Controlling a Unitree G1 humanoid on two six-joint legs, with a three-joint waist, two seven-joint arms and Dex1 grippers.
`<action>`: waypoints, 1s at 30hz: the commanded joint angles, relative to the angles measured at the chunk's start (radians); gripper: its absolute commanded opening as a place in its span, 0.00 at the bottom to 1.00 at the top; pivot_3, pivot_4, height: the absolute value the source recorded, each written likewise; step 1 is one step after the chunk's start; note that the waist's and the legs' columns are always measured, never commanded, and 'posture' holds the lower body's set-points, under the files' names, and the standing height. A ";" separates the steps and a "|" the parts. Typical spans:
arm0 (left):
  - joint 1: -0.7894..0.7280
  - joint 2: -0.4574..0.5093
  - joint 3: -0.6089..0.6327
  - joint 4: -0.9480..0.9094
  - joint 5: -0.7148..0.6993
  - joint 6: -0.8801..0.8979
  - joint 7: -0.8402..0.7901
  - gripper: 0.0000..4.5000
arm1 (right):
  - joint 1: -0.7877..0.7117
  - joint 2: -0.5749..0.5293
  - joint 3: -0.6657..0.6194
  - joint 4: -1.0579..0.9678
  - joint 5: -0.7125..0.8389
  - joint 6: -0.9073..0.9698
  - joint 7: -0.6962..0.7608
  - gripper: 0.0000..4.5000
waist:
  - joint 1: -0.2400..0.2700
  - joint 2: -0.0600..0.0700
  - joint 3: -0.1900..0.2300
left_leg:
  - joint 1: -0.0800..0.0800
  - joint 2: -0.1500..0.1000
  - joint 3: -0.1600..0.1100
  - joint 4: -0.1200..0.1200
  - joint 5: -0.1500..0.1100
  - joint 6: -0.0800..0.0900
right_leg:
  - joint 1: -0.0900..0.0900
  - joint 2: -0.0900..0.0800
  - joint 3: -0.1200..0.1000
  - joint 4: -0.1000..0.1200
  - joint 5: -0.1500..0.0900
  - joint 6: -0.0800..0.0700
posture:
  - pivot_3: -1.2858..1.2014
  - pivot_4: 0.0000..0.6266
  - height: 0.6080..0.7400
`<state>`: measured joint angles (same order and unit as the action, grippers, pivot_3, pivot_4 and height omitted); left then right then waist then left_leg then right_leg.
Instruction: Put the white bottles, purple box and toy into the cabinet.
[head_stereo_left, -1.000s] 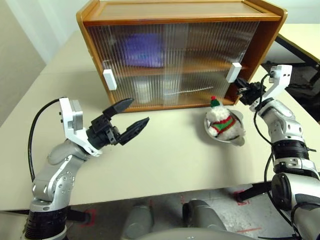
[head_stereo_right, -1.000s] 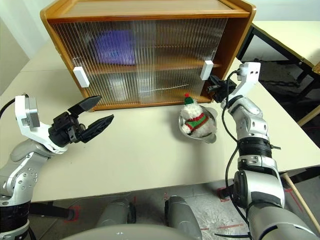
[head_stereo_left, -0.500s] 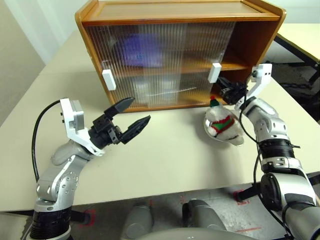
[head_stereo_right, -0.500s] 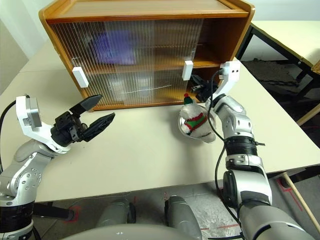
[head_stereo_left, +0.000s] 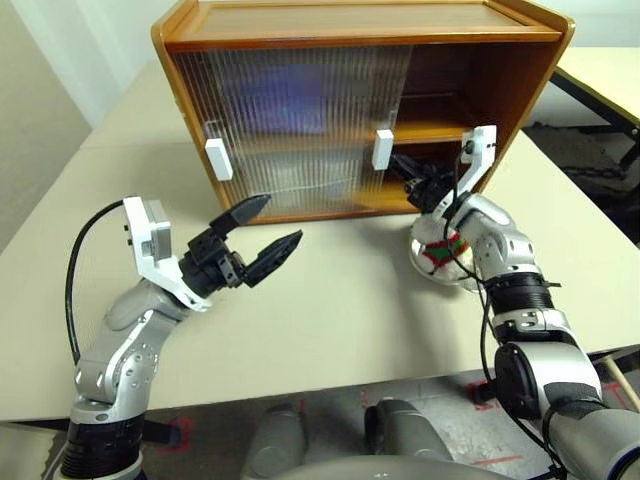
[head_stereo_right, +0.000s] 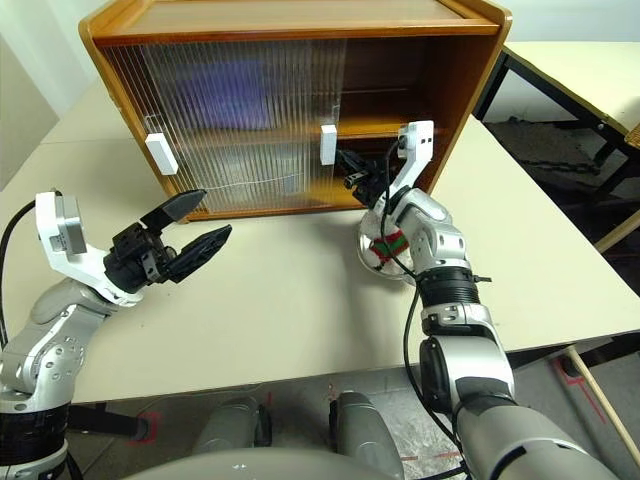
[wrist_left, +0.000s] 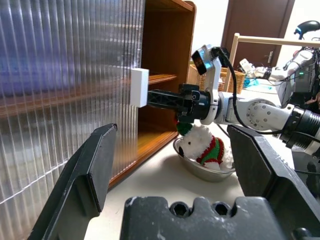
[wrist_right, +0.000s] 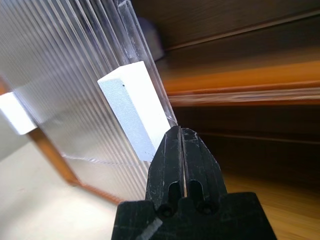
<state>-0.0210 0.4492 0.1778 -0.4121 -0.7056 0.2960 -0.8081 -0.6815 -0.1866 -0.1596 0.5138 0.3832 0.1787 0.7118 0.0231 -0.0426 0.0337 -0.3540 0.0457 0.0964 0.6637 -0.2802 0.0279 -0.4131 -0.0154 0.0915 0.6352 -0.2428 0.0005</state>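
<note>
The wooden cabinet (head_stereo_left: 520, 70) stands at the back of the table, its right side open. My right gripper (head_stereo_left: 398, 160) is shut, its tip pressed against the white handle (head_stereo_left: 382, 149) of the ribbed right door; the wrist view shows the same contact at the handle (wrist_right: 132, 107). The purple box (head_stereo_left: 290, 100) is a lilac blur behind the doors on the upper shelf. The white bottles are hidden behind the ribbed doors. The toy (wrist_left: 202, 147) sits in a silver bowl (wrist_left: 200, 171) in front of the cabinet, partly covered by my right arm. My left gripper (head_stereo_left: 280, 220) hovers open and empty over the table.
The left door's white handle (head_stereo_left: 218, 159) sits near the cabinet's left end. The beige table (head_stereo_left: 330, 320) has open surface between my arms, and its front edge is close. Another table (head_stereo_left: 600, 70) stands beyond a gap at the right.
My right gripper has travelled left with its tip on the handle, sliding the right door left and uncovering the cabinet's right side. The left arm has stayed put.
</note>
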 joint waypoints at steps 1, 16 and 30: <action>0.010 -0.002 -0.006 0.013 0.008 -0.008 0.000 1.00 | -0.004 0.007 0.016 -0.043 0.018 0.020 0.023 0.00 | 0.003 0.000 0.000 | 0.000 0.000 0.000 0.000 0.000 0.000 | 0.000 0.000 0.000 0.000 0.000 0.000 | 0.62 0.00 1.00; 0.008 0.005 -0.004 0.032 0.012 -0.021 -0.012 1.00 | 0.078 -0.196 -0.044 -0.131 0.061 0.127 0.092 0.65 | 0.044 0.000 0.000 | -0.006 -0.001 0.001 0.001 0.000 -0.001 | -0.011 -0.001 0.001 0.004 0.000 -0.001 | 0.61 0.00 1.00; -0.051 0.032 -0.012 0.087 0.007 -0.013 -0.055 1.00 | 0.246 -0.732 0.055 -0.414 0.167 0.624 0.472 0.99 | 0.048 -0.001 0.000 | -0.008 -0.001 0.000 0.002 0.000 0.000 | -0.010 0.000 0.001 0.000 -0.002 0.003 | 0.60 0.00 1.00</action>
<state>-0.0695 0.4781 0.1761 -0.3338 -0.7044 0.2812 -0.8492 -0.4545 -0.8967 -0.1376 0.1517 0.5259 0.7403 1.1427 0.0710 -0.0432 0.0335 -0.3619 0.0445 0.0967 0.6659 -0.2800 0.0279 -0.4230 -0.0153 0.0932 0.6345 -0.2460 0.0046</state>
